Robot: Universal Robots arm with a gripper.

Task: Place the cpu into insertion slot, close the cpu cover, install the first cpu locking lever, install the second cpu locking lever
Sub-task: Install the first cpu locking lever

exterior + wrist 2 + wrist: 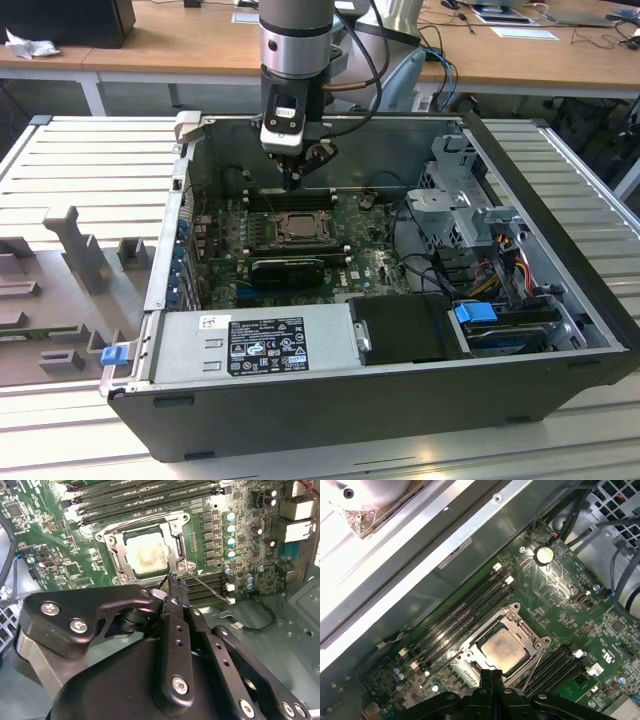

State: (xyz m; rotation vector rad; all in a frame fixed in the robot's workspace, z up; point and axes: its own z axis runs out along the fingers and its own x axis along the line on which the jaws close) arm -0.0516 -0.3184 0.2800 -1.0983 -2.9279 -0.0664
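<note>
Your hand [290, 183] hangs low inside the open computer case [400, 420], which sits on the ribbed grey surface [90, 160]. It is above the green motherboard [45, 565], at the far edge of the socket area in the exterior view. In both wrist views the two black fingers [485, 680] are pressed together along their length, with no gap and nothing gripped between them.

The cpu [145, 555] lies flat in the insertion slot [140, 531], its pale metal top facing up and catching the light. The cpu cover [116, 555] is down over it, and its silver frame rings the chip so that only the middle shows through the cut-out.

In the second wrist view your fingertips point at the corner of that frame nearest the hand. They are just beside it, but you cannot tell from these pictures whether they touch it. A thin metal lever rod [210, 587] runs out at a slant from that same corner, across the short bank of memory slots [205, 587] beside the socket.

More long black memory slots [150, 495] lie on the socket's other side. In the exterior view the black graphics card [287, 270] sits just on the near side of the socket, and the grey power supply [260, 345] lies along the case's near wall.
</note>
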